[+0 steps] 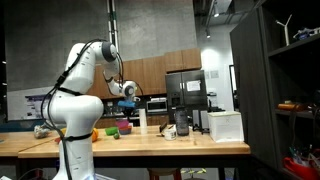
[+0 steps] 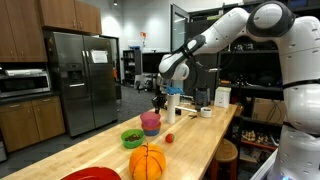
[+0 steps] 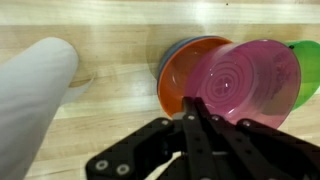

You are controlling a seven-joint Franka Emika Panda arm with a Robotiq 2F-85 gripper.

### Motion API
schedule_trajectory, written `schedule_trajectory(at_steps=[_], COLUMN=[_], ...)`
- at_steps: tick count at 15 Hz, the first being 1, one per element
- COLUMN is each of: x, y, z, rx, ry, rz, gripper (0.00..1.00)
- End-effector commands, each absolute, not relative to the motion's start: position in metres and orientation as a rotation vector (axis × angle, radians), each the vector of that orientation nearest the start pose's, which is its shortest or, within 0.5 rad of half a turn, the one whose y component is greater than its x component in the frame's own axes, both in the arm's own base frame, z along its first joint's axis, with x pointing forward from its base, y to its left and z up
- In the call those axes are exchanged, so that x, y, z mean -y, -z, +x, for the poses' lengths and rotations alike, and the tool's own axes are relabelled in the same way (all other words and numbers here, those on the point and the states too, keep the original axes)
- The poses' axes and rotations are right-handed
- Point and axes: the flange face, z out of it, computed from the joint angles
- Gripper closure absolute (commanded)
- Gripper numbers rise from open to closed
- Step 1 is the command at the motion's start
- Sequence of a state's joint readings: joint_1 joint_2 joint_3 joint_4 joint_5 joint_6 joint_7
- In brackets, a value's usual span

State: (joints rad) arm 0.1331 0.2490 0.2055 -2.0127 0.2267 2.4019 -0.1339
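Tool (image 3: 198,103) closed, pinching the near rim of the pink bowl (image 3: 248,78), which sits straight ahead of the fingertips, just over the orange bowl (image 3: 172,88) and shifted off it toward the green bowl (image 3: 311,68); white cylinder (image 3: 35,95) lies apart on the orange bowl's opposite side, on the surface (image 3: 110,30).

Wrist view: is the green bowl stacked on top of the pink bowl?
No, the green bowl sits beside the pink bowl, which tops the orange bowl.
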Motion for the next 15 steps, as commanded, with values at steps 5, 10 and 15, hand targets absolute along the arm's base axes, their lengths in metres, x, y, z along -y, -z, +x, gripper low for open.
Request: schedule_trajectory(at_steps=[5,10,15], x=[-0.190,-0.194,-0.203], y=[-0.338,-0.333,-0.342], z=[0.589,0.592,0.592], rx=[0.418,0.432,0.459], ry=[0.096,0.099,0.134], rz=[-2.878,-2.878,-2.868], gripper=[0.99,0.65,0.31])
